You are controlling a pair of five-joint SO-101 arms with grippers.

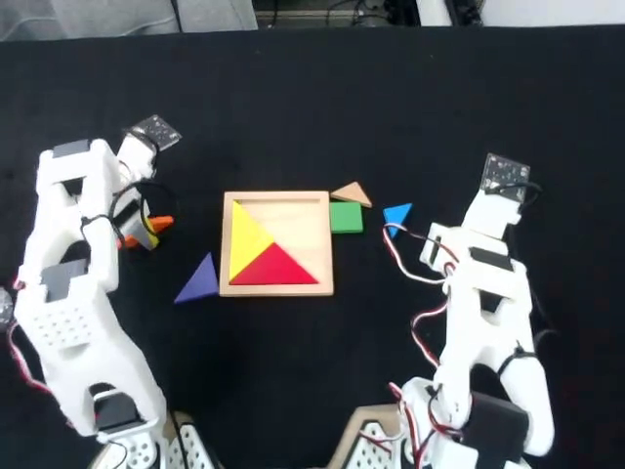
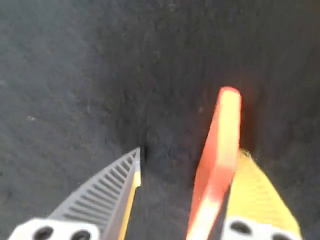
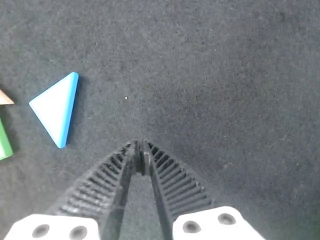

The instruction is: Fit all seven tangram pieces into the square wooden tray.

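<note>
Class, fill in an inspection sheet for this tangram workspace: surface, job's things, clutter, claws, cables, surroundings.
Surface: black cloth covers the table.
Job's things: wooden tray holds a yellow triangle and a red triangle. The purple triangle lies to its left. The green square, tan triangle and blue triangle lie to its right. The orange piece stands on edge at the left claw.
Clutter: a round silvery-grey object at the left edge.
Claws: left claw open, orange piece against one finger. Right claw shut and empty, over bare cloth near the blue triangle.
Cables: red and white wires loop off the right arm.
Surroundings: pale area beyond the cloth's far edge.
</note>
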